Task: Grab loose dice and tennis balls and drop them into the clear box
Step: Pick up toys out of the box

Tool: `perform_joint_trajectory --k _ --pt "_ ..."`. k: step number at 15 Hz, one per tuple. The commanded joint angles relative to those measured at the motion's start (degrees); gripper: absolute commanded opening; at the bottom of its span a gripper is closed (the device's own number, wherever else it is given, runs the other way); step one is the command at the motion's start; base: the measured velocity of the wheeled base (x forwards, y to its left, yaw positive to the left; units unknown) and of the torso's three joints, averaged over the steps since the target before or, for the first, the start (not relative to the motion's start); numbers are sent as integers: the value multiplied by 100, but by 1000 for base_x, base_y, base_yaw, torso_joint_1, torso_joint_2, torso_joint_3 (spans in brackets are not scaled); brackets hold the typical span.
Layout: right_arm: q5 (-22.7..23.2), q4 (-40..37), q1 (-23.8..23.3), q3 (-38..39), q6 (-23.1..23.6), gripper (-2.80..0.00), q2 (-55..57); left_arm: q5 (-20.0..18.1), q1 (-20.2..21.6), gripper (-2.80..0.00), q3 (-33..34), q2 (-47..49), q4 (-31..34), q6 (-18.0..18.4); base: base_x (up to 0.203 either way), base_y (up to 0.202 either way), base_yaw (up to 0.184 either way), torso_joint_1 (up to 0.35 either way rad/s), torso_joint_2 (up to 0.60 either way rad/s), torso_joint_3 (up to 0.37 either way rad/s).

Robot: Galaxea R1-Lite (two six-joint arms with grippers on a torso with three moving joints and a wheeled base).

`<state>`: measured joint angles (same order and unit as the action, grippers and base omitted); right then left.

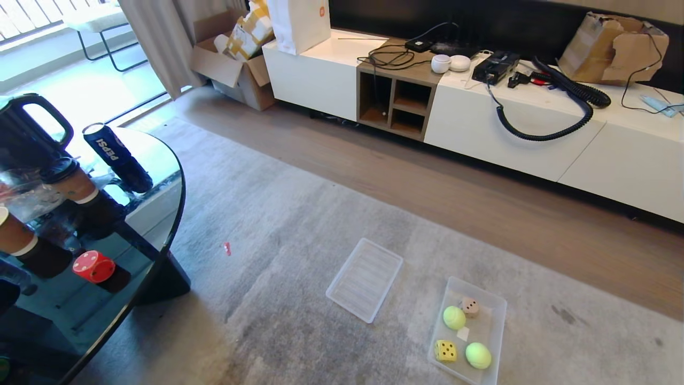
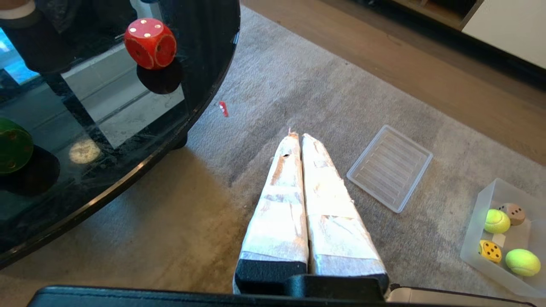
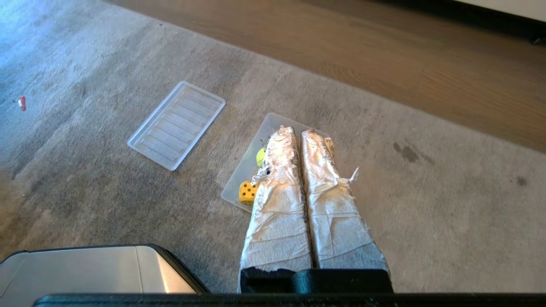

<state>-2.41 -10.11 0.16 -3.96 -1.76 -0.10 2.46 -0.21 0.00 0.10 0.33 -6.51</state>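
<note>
I count four of six done: both tennis balls [image 1: 454,317], the yellow die [image 1: 445,351] and the tan die [image 1: 470,307] sit in the clear box [image 1: 499,321] on the rug. Left to fetch: the red die [image 1: 94,266] and green die [image 2: 13,146], both on the glass table [image 1: 160,160]. My left gripper [image 2: 297,136] and right gripper [image 3: 297,131] are both pressed closed, holding nothing, hanging over the rug.
</note>
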Motion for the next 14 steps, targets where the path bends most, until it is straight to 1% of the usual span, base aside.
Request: perform_joint_trajectory --k 1,10,14 --pt "4 -9 2 1 0 -280 10 8 3 -280 0 -1 2 -16 0 0 0 2 -2 202" --pt "4 -9 2 1 0 -280 10 0 3 -280 0 -1 2 24 0 0 0 3 1 196" --pt "4 -9 2 1 0 -280 10 0 3 -280 0 -1 2 9 0 0 0 1 -1 35"
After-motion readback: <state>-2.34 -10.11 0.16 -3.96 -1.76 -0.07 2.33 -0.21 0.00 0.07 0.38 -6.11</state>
